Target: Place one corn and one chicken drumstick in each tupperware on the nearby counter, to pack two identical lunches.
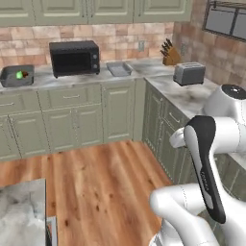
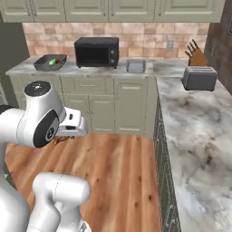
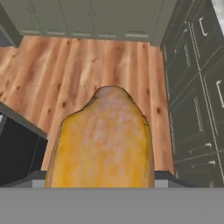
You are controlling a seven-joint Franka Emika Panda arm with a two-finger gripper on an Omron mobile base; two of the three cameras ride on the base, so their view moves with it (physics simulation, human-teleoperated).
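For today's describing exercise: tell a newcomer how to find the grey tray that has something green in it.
Start at the black microwave on the grey-white marbled counter along the brick wall. The shallow dark-grey tray sits at the counter's far end to the microwave's left. Unlike the lighter grey tray on the microwave's right, it holds a bright-green piece.

Orange-brown chicken drumstick (image 3: 103, 140) up close — over wooden floor (image 3: 87, 65), olive cabinet fronts (image 3: 192, 87) alongside.
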